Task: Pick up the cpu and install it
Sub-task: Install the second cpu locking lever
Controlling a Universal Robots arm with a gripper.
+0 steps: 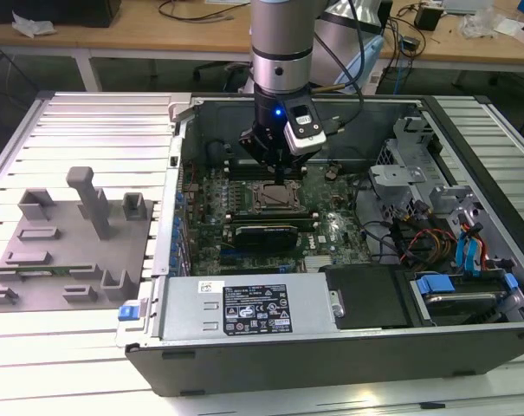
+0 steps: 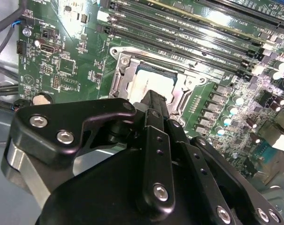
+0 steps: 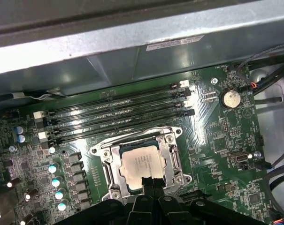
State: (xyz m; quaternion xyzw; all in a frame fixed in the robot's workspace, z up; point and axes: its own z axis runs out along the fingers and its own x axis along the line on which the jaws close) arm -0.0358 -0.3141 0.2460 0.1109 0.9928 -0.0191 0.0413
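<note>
The cpu (image 3: 141,163) is a pale silver square lying flat inside the metal-framed socket (image 3: 105,163) on the green motherboard. It also appears in the second wrist view as the cpu (image 2: 150,86) and in the exterior view as the cpu (image 1: 274,198). My gripper (image 3: 152,181) hangs just over one edge of the chip with its black fingers together and nothing between them. From the exterior view, the gripper (image 1: 279,176) points straight down into the open computer case, directly above the socket. In the second wrist view the gripper (image 2: 156,99) covers part of the chip.
Black memory slots (image 3: 118,115) run beside the socket. A coin battery (image 3: 230,98) sits further off. The power supply (image 1: 249,308), drive cages (image 1: 400,169) and cables (image 1: 417,238) crowd the case. Grey fixture blocks (image 1: 71,234) stand on the table at the exterior view's left.
</note>
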